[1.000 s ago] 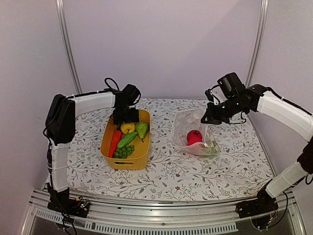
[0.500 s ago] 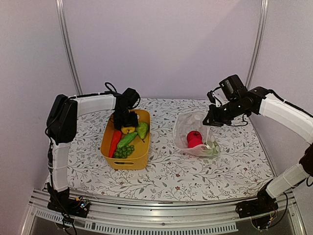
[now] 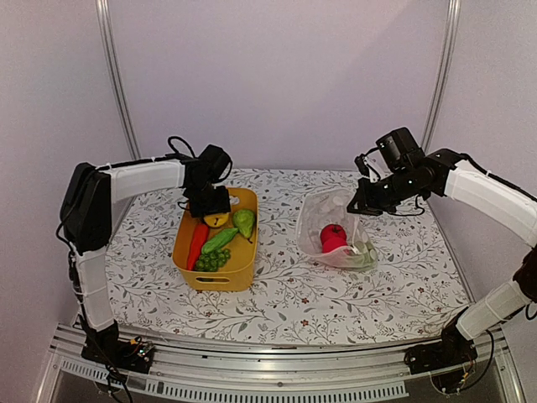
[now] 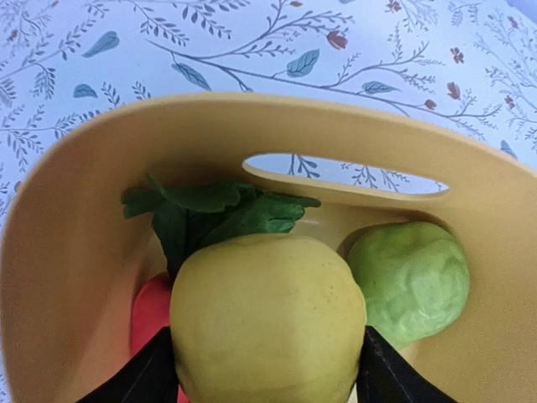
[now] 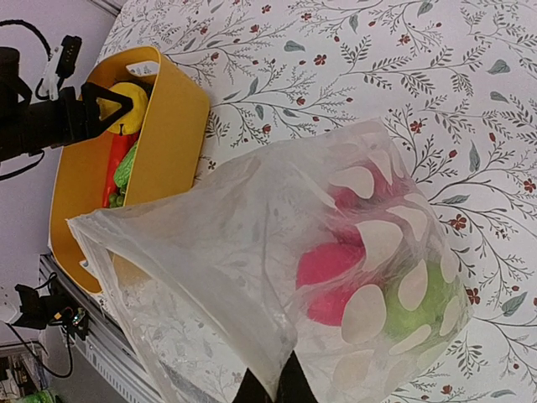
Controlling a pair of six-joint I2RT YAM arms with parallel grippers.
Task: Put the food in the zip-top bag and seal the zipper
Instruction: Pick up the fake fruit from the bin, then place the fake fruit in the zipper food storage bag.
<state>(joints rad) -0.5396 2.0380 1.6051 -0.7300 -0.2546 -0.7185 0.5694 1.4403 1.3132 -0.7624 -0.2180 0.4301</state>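
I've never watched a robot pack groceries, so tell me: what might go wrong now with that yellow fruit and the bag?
The left fingers flank the smooth, round yellow fruit in the yellow tub; it could squirt out when squeezed. The right gripper pinches the floppy zip-top bag at one spot only, so its mouth may sag and the fruit could miss.

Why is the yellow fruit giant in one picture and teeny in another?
Left wrist view: the camera is very close to the yellow fruit, so it fills the picture and the yellow tub looks bowed. Top view: the camera is far off, so the fruit looks small.
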